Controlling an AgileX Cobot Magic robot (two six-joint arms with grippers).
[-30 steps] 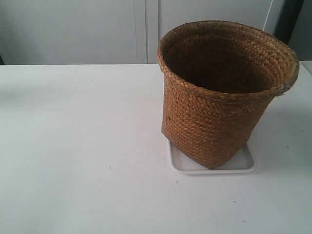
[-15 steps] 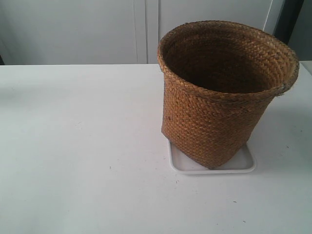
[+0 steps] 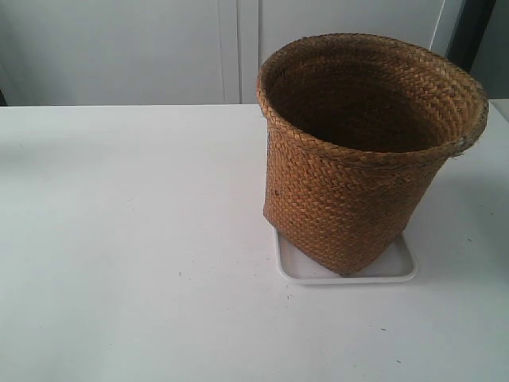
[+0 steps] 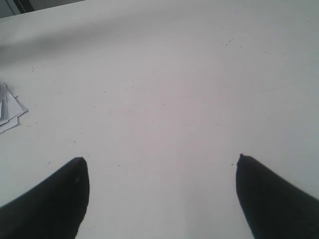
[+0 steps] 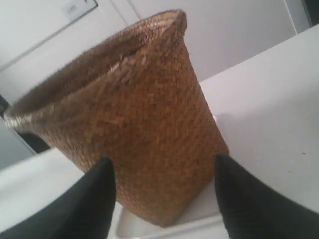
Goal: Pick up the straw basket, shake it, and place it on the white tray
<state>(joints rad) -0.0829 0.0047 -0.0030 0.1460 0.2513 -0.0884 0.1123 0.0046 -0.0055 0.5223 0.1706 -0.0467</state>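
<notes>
Straw basket (image 3: 350, 191) stands upright in the right half of the exterior frame. Its narrow squarish base rests on the white tray (image 3: 402, 268), and its wide braided rim reaches the upper right. The tray's rim shows below and beside the base, and the tray lies flat on the white desk (image 3: 119, 239).

The right hand (image 5: 162, 158) has its two dark fingers (image 5: 89, 199) spread wide. The basket's lower wall fills the gap between them, but whether they touch it cannot be told.

The left hand (image 4: 160, 158) is also spread apart and empty, over bare desk, with a few loose papers (image 4: 9, 107) lying well off to one side.
</notes>
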